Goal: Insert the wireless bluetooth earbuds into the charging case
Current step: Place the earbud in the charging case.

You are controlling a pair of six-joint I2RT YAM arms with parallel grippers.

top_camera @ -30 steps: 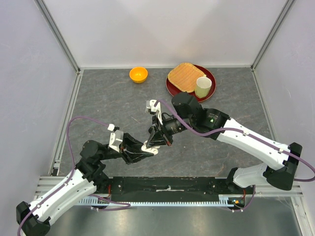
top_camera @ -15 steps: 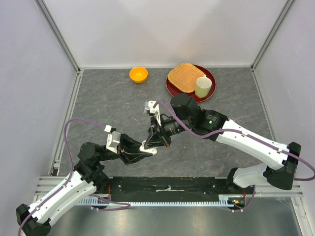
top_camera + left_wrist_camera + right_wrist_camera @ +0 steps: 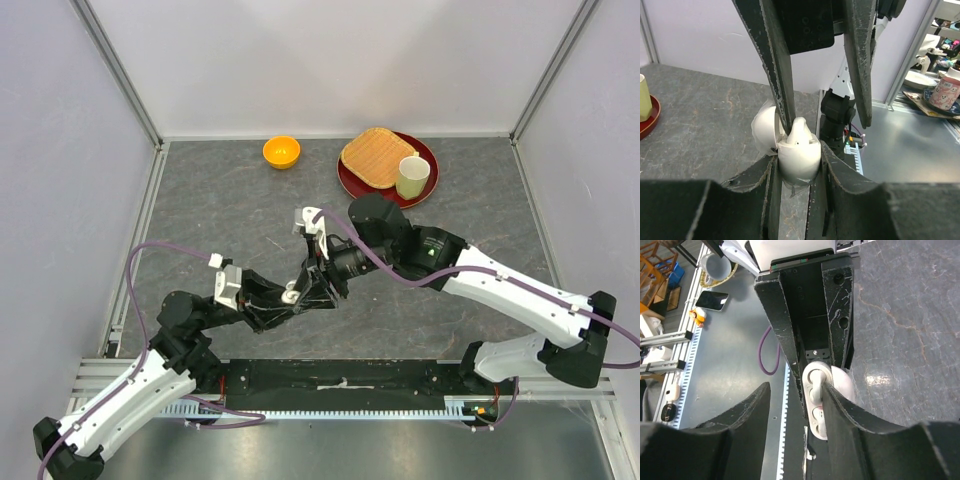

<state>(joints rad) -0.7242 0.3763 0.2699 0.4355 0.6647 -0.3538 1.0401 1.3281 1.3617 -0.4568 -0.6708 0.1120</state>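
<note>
The white charging case (image 3: pixel 799 156) is upright between the pads of my left gripper (image 3: pixel 797 170), which is shut on it, and its lid (image 3: pixel 764 131) is flipped open to the left. A white earbud (image 3: pixel 799 131) sits in the case, its stem sticking up. From the right wrist view the earbud (image 3: pixel 816 384) fills the upper socket of the case (image 3: pixel 815 415), and the lower socket looks bare. My right gripper (image 3: pixel 796 390) reaches in open at the case from the right, one finger (image 3: pixel 840 405) close beside the bud and holding nothing. Both grippers meet at mid-table (image 3: pixel 300 292).
An orange bowl (image 3: pixel 281 151) stands at the back. A red plate (image 3: pixel 428 155) at the back right carries a flat tan slab (image 3: pixel 376 155) and a pale cup (image 3: pixel 412 176). Aluminium rails run along the table's left side and its near edge (image 3: pixel 340 385).
My right gripper's jaws have opened beside the white earbud, which stays in the case. Both grippers rose slightly.
</note>
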